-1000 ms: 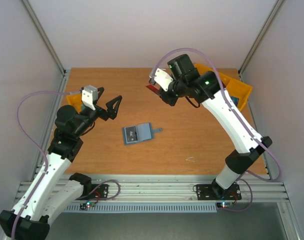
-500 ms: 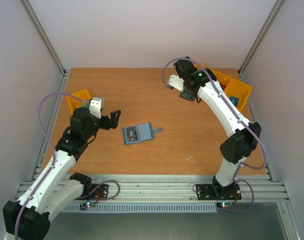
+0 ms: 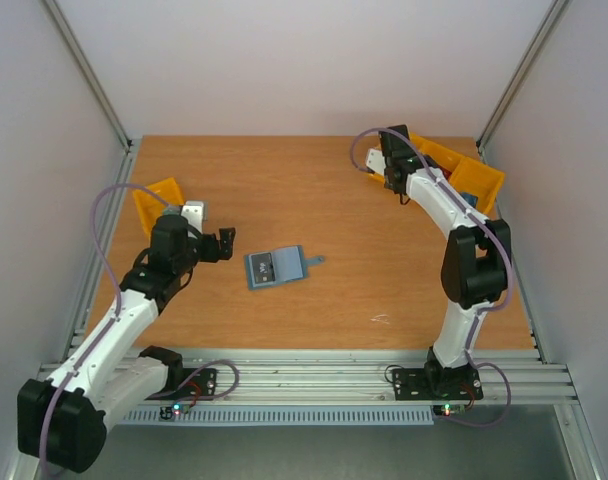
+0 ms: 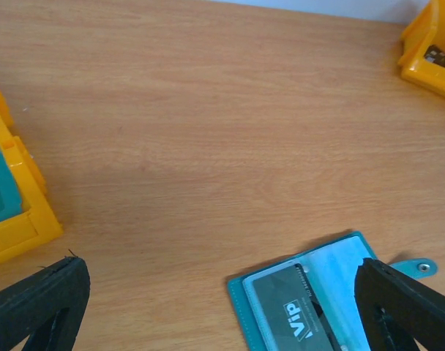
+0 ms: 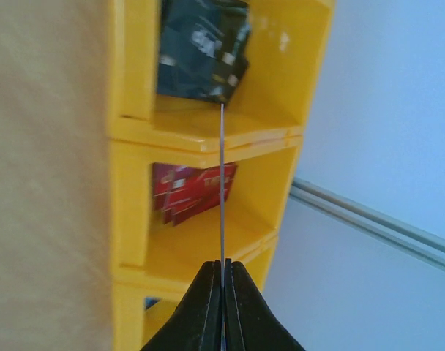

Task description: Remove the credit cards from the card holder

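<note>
The teal card holder [image 3: 273,267] lies open on the wooden table, and its slot holds a grey credit card [image 4: 294,316] printed "VIP". My left gripper [image 3: 224,243] hovers just left of it, open. In the left wrist view the holder [image 4: 332,281] sits low between the spread fingers [image 4: 43,300]. My right gripper [image 5: 222,265] is shut on a thin card [image 5: 222,183] seen edge-on. It holds that card over the yellow bins [image 5: 208,234] at the table's back right corner.
The right-hand yellow bins [image 3: 469,175] hold red packets [image 5: 193,191] and black packets [image 5: 204,51]. Another yellow bin [image 3: 152,197] stands at the left edge behind my left arm. Grey walls enclose the table on three sides.
My right arm has swung right from the table's middle back to the yellow bins, carrying the card. My left gripper has moved down nearer the card holder and stays open.
</note>
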Controlling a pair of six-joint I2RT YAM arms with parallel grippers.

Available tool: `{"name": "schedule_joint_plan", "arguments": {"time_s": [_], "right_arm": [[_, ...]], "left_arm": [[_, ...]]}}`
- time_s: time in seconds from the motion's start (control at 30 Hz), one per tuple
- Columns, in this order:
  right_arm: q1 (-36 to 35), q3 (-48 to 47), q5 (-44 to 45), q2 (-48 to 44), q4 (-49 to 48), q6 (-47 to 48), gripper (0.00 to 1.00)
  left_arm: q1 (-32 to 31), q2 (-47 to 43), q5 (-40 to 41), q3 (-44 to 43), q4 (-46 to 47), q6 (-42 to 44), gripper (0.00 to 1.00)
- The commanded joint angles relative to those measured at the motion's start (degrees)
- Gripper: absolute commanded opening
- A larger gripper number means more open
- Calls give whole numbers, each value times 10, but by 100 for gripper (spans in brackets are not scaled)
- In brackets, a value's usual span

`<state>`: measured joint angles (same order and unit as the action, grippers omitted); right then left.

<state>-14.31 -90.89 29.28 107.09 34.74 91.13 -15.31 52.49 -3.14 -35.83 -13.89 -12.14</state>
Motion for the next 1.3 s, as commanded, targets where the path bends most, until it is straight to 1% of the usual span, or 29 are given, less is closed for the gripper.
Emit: {"name": "schedule_joint_plan", "arguments": {"time_s": [0.0, 0.07, 0.1, 0.2, 0.3, 0.37, 0.53, 0.8, 1.03, 1.17, 1.2, 1.27], "right_arm": [[36, 16, 23, 45, -199, 86, 1], [48, 21, 30, 69, -257, 115, 1], [54, 18, 27, 80, -271, 120, 1], [75, -8, 19, 113, -278, 125, 1], [92, -21, 40, 146, -329, 158, 1], [99, -28, 42, 155, -340, 160, 1], [111, -26, 21, 162, -331, 146, 1], [134, -28, 0, 167, -282, 123, 1], [135, -29, -25, 174, -234, 109, 1], [135, -15, -28, 165, -214, 109, 1], [151, -11, -35, 162, -208, 106, 1], [156, -5, -42, 166, -206, 100, 1]], "left_arm": [[7, 23, 23, -2, 28, 8, 99], [9, 32, 23, -7, 28, 14, 99], [11, 39, 24, -10, 30, 16, 99], [14, 54, 22, -17, 34, 20, 99], [17, 66, 25, -22, 37, 29, 99], [19, 73, 26, -25, 37, 31, 99], [24, 83, 27, -28, 48, 33, 99], [27, 94, 24, -26, 54, 42, 99], [28, 95, 25, -23, 55, 43, 99], [29, 99, 20, -27, 52, 42, 99], [29, 99, 19, -29, 51, 43, 99], [29, 100, 18, -32, 51, 46, 99]]}}
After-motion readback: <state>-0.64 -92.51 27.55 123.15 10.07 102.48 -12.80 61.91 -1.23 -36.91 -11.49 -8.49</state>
